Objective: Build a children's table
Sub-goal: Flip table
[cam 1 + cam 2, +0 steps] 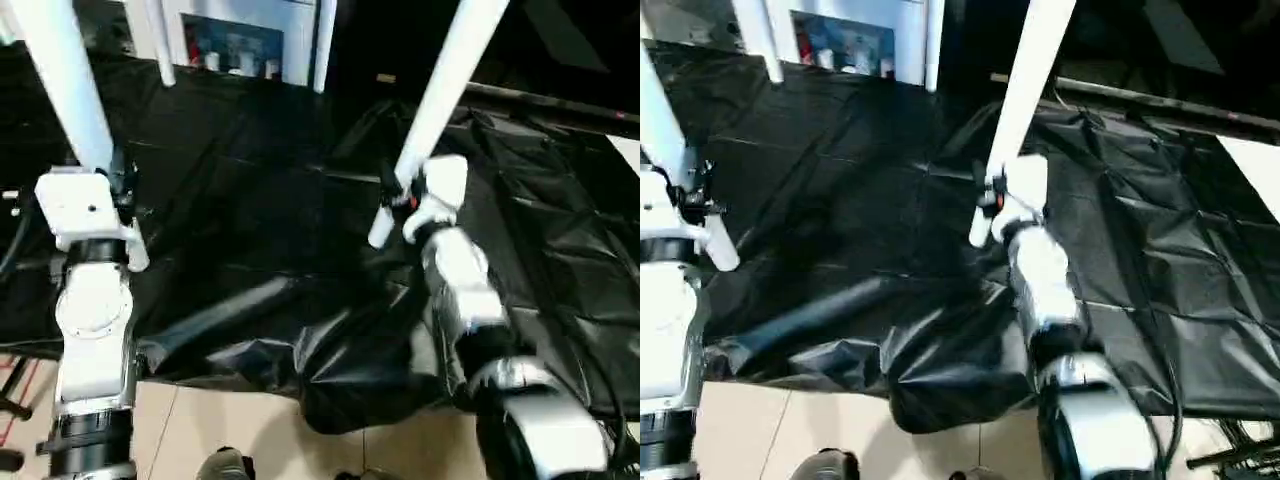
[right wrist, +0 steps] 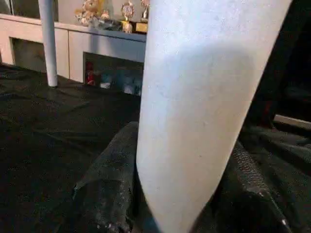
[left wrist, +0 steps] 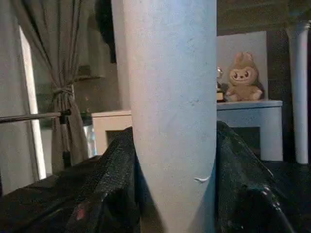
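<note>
I am seeing both held legs cut off at the top edge, so their upper ends are hidden. My left gripper (image 1: pixel 118 185) is clamping a white leg (image 1: pixel 70 80) that is leaning left; my right gripper (image 1: pixel 400 195) is clamping another leg (image 1: pixel 450 90) that is leaning right, over the black sheet (image 1: pixel 250 230). Farther back, two more legs (image 1: pixel 160 45) are standing before a white cabinet (image 3: pixel 248 121).

Matt white plastic legs (image 3: pixel 170 111), a glossy crinkled black sheet (image 1: pixel 250 260), and textured black rubbery fingers (image 2: pixel 104 194).
</note>
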Controlling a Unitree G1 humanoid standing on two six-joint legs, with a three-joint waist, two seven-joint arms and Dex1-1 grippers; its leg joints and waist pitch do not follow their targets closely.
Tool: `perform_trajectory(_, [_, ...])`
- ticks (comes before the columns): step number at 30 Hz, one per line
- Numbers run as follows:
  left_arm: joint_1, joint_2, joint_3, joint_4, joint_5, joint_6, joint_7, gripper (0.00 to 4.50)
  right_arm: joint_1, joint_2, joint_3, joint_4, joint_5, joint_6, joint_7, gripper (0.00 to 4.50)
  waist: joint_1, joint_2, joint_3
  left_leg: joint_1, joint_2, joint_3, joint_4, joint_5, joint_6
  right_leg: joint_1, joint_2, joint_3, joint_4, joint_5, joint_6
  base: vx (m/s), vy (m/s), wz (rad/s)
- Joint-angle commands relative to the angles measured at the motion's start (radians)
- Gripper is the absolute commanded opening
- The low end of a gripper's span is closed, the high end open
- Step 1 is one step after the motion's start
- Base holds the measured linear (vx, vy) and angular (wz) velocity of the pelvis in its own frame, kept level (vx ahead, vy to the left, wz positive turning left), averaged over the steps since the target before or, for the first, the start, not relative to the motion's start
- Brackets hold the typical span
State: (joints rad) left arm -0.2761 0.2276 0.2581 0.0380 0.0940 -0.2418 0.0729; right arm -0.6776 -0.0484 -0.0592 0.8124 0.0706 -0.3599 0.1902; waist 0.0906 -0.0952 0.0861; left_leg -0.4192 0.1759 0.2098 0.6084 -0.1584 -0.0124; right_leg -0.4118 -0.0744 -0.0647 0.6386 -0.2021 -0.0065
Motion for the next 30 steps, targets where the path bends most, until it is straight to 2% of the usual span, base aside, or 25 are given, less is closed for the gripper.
perform_trajectory(1, [0.029,0.015,-0.046,0.037,0.075,0.009,-0.017,1.72,0.008,-0.015,0.022,-0.113,-0.052,-0.067,-0.018,1.55,-0.001,0.02,-0.08,0.055,0.068,-0.035,-0.076,-0.21,-0.017,0.035,-0.071,0.052,-0.064,-0.059,-0.161,0.0,0.0,0.0])
perform_trajectory(6, [0.042,0.042,-0.055,0.044,0.056,-0.003,-0.048,1.72,0.104,-0.03,0.023,-0.226,-0.069,-0.069,-0.043,1.55,0.001,0.026,-0.08,0.054,0.066,-0.038,-0.08,-0.255,-0.038,0.032,-0.071,0.053,-0.069,-0.078,-0.137,0.0,0.0,0.0])
perform_trajectory(7, [0.056,0.053,-0.058,0.033,0.012,0.023,-0.099,1.72,0.165,-0.035,0.025,-0.311,-0.076,-0.048,-0.044,1.55,0.002,0.03,-0.079,0.055,0.066,-0.039,-0.082,-0.268,-0.044,0.03,-0.071,0.053,-0.071,-0.088,-0.135,0.0,0.0,0.0])
perform_trajectory(9, [0.07,0.069,-0.061,0.016,-0.002,0.049,-0.133,1.72,0.215,-0.039,0.024,-0.379,-0.078,-0.028,-0.042,1.55,0.005,0.028,-0.077,0.053,0.067,-0.04,-0.085,-0.273,-0.053,0.03,-0.069,0.054,-0.07,-0.084,-0.127,0.0,0.0,0.0])
perform_trajectory(11, [0.081,0.095,-0.05,0.013,-0.014,0.088,-0.161,1.72,0.279,-0.04,0.033,-0.463,-0.074,0.019,-0.038,1.55,0.005,0.03,-0.073,0.057,0.066,-0.039,-0.088,-0.318,-0.062,0.024,-0.067,0.055,-0.076,-0.126,-0.118,0.0,0.0,0.0])
perform_trajectory(12, [0.083,0.104,-0.045,0.014,-0.02,0.099,-0.169,1.72,0.303,-0.039,0.038,-0.497,-0.07,0.037,-0.037,1.55,0.005,0.03,-0.073,0.057,0.066,-0.039,-0.088,-0.318,-0.062,0.024,-0.067,0.055,-0.076,-0.126,-0.118,0.0,0.0,0.0])
perform_trajectory(14, [0.087,0.131,-0.03,0.021,-0.022,0.108,-0.176,1.72,0.364,-0.038,0.056,-0.573,-0.065,0.081,-0.035,1.55,0.002,0.03,-0.065,0.059,0.065,-0.046,-0.097,-0.409,-0.088,0.021,-0.071,0.056,-0.089,-0.246,-0.093,0.0,0.0,0.0])
perform_trajectory(15, [0.087,0.132,-0.029,0.022,-0.023,0.109,-0.177,1.72,0.367,-0.038,0.057,-0.577,-0.066,0.083,-0.036,1.55,0.0,0.03,-0.062,0.061,0.064,-0.046,-0.098,-0.434,-0.095,0.019,-0.071,0.057,-0.093,-0.281,-0.088,0.0,0.0,0.0])
perform_trajectory(16, [0.089,0.148,-0.024,0.029,-0.026,0.11,-0.179,1.72,0.393,-0.036,0.065,-0.611,-0.067,0.1,-0.037,1.55,0.0,0.03,-0.058,0.066,0.063,-0.049,-0.101,-0.485,-0.105,0.015,-0.074,0.057,-0.104,-0.354,-0.077,0.0,0.0,0.0])
perform_trajectory(17, [0.089,0.174,-0.018,0.048,-0.048,0.146,-0.206,1.72,0.433,-0.027,0.073,-0.662,-0.078,0.142,-0.052,1.55,0.0,0.031,-0.058,0.071,0.063,-0.051,-0.1,-0.503,-0.111,0.014,-0.076,0.058,-0.107,-0.381,-0.073,0.0,0.0,0.0])
perform_trajectory(18, [0.089,0.181,-0.017,0.053,-0.049,0.148,-0.207,1.72,0.441,-0.025,0.075,-0.673,-0.082,0.154,-0.056,1.9,-0.001,0.031,-0.059,0.071,0.062,-0.053,-0.1,-0.506,-0.114,0.015,-0.077,0.059,-0.108,-0.395,-0.069,0.0,0.0,0.0])
perform_trajectory(19, [0.09,0.2,-0.013,0.07,-0.067,0.168,-0.23,1.72,0.452,-0.021,0.084,-0.688,-0.087,0.174,-0.055,1.9,-0.002,0.033,-0.061,0.071,0.063,-0.056,-0.103,-0.512,-0.12,0.014,-0.076,0.059,-0.109,-0.394,-0.067,0.0,0.0,0.0])
perform_trajectory(21, [0.094,0.209,-0.012,0.078,-0.081,0.183,-0.246,2.28,0.456,-0.019,0.089,-0.695,-0.077,0.184,-0.046,2.25,-0.008,0.036,-0.06,0.068,0.061,-0.06,-0.105,-0.536,-0.13,0.014,-0.076,0.056,-0.109,-0.418,-0.069,0.0,0.0,0.0])
perform_trajectory(23, [0.097,0.207,-0.005,0.077,-0.109,0.19,-0.261,2.5,0.458,-0.017,0.09,-0.702,-0.07,0.188,-0.043,2.39,-0.009,0.035,-0.06,0.069,0.062,-0.063,-0.105,-0.551,-0.133,0.012,-0.08,0.057,-0.114,-0.448,-0.061,0.0,0.0,0.0])
perform_trajectory(24, [0.113,0.212,0.007,0.064,-0.131,0.202,-0.27,2.5,0.466,-0.017,0.093,-0.729,-0.062,0.205,-0.042,2.39,-0.013,0.037,-0.061,0.06,0.061,-0.065,-0.109,-0.53,-0.131,0.02,-0.081,0.057,-0.108,-0.453,-0.053,0.0,0.0,0.0])
perform_trajectory(25, [0.115,0.212,0.007,0.062,-0.133,0.203,-0.271,2.82,0.467,-0.017,0.094,-0.731,-0.061,0.206,-0.042,2.65,-0.013,0.038,-0.062,0.061,0.062,-0.066,-0.11,-0.527,-0.133,0.02,-0.082,0.057,-0.109,-0.45,-0.055,0.0,0.0,0.0])
perform_trajectory(26, [0.119,0.213,0.01,0.058,-0.139,0.205,-0.272,2.82,0.47,-0.018,0.094,-0.737,-0.061,0.211,-0.042,2.65,-0.012,0.041,-0.064,0.064,0.063,-0.065,-0.109,-0.528,-0.134,0.017,-0.082,0.057,-0.109,-0.441,-0.06,0.0,0.0,0.0])
perform_trajectory(27, [0.158,0.207,0.036,0.02,-0.193,0.214,-0.282,2.89,0.494,-0.023,0.099,-0.782,-0.053,0.247,-0.044,2.72,-0.011,0.046,-0.066,0.067,0.065,-0.066,-0.109,-0.542,-0.138,0.015,-0.08,0.058,-0.109,-0.416,-0.072,0.0,0.0,0.0])
perform_trajectory(30, [0.194,0.21,0.048,-0.014,-0.221,0.21,-0.282,3.06,0.517,-0.023,0.093,-0.82,-0.038,0.277,-0.055,2.9,-0.009,0.044,-0.069,0.072,0.065,-0.064,-0.11,-0.563,-0.138,0.012,-0.075,0.057,-0.107,-0.37,-0.085,0.0,0.0,0.0])
